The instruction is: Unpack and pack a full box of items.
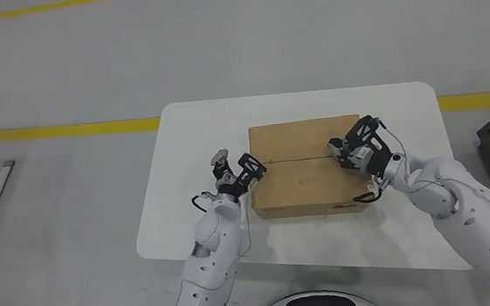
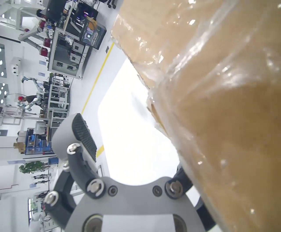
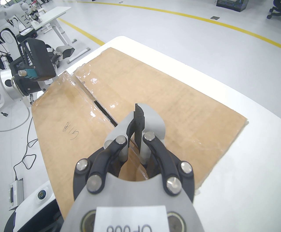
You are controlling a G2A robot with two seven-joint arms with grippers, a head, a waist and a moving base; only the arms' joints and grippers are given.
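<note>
Closed cardboard box [image 1: 306, 167] on white table [image 1: 193, 157], long axis running arm to arm; right gripper [image 3: 137, 119], fingers pressed together on nothing, directly above taped centre seam [image 3: 103, 109] near its end; left gripper [image 1: 235, 163] spread at opposite end; seam follows long axis, so right arm likely nearer for opening it.

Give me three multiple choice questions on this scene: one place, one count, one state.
1. Where does the cardboard box stand? A on the floor; B on the white table; C on a shelf.
2. How many boxes are on the table? A one; B two; C three.
3. How are the box's top flaps? A standing upright; B torn off; C folded flat.
Answers: B, the top view shows it on the table; A, a single box is there; C, both flaps lie flat along a middle seam.
</note>
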